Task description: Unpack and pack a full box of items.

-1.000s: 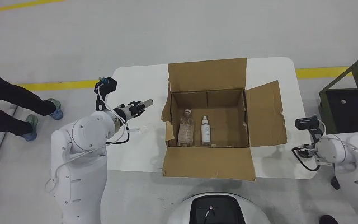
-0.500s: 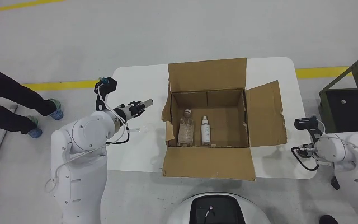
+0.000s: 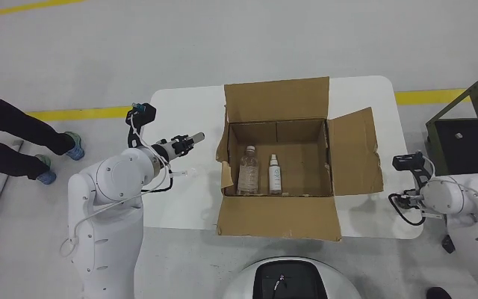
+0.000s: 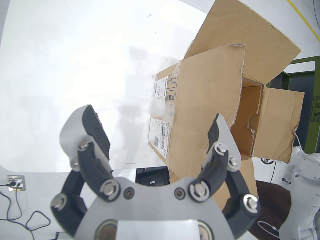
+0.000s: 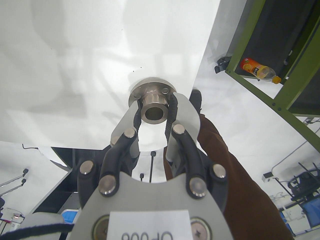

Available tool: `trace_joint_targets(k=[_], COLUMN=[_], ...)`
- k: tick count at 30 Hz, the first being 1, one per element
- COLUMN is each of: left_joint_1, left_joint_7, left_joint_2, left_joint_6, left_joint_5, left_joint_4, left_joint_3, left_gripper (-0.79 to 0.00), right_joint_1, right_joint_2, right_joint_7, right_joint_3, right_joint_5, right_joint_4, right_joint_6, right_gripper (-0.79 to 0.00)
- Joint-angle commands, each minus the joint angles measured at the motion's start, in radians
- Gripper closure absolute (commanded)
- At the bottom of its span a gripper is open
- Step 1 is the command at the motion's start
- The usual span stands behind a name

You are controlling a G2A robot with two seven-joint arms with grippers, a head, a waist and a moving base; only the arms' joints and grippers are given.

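On the white table (image 3: 187, 119) sits the cardboard box (image 3: 302, 168), open, with all four flaps turned outward. The far flap and the flap on the robot's side are spread wide, the right flap spreads outward above the tabletop, and the ragged, torn left flap stands almost upright. Inside the box, on the left half of its floor, a clear bottle (image 3: 249, 170) and a smaller white spray bottle (image 3: 275, 173) lie side by side with a gap between them, caps toward the far wall. The right half of the floor is bare cardboard. White labels (image 4: 162, 116) are stuck on the box's left outer wall.

Left of the box, a little apart from that wall, the left gripper (image 3: 196, 138) hangs above the table and points at the box. Its wrist view shows the jaws spread wide with nothing between the black pads (image 4: 96, 126), and the torn flap and labelled wall lie straight ahead.

Right of the box, past the right flap and near the table's corner on the robot's side, the right gripper (image 5: 155, 103) is narrowed around a round metal fitting (image 5: 152, 112) with a flange and a hollow bore, one finger pressed to each side of it.

Farther right of the box, off the table, stands a green-framed cart (image 3: 452, 142) with an orange drink bottle (image 5: 260, 72) lying on its dark shelf.
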Motion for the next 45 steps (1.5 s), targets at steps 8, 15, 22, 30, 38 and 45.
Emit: trace_joint_targets(k=[8, 15, 22, 30, 38, 45], left_joint_1=[0.000, 0.000, 0.000, 0.000, 0.000, 0.000], left_joint_7=[0.000, 0.000, 0.000, 0.000, 0.000, 0.000], left_joint_2=[0.000, 0.000, 0.000, 0.000, 0.000, 0.000], left_joint_6=[0.000, 0.000, 0.000, 0.000, 0.000, 0.000], left_joint_5=[0.000, 0.000, 0.000, 0.000, 0.000, 0.000], left_joint_4=[0.000, 0.000, 0.000, 0.000, 0.000, 0.000], left_joint_3=[0.000, 0.000, 0.000, 0.000, 0.000, 0.000], left_gripper=[-0.785, -0.785, -0.785, -0.785, -0.785, -0.785], right_joint_1=[-0.005, 0.020, 0.025, 0.025, 0.007, 0.163], right_joint_2=[0.007, 0.005, 0.010, 0.010, 0.011, 0.012], right_joint_7=[-0.024, -0.043, -0.028, -0.028, -0.113, -0.219], right_joint_3=[0.214, 0.366, 0.359, 0.359, 0.307, 0.010], right_joint_5=[0.255, 0.655, 0.909, 0.909, 0.979, 0.889], right_joint_4=[-0.245, -0.412, -0.383, -0.383, -0.373, -0.333], right_joint_6=[0.049, 0.092, 0.098, 0.098, 0.068, 0.036], right_gripper=[0.000, 0.000, 0.000, 0.000, 0.000, 0.000])
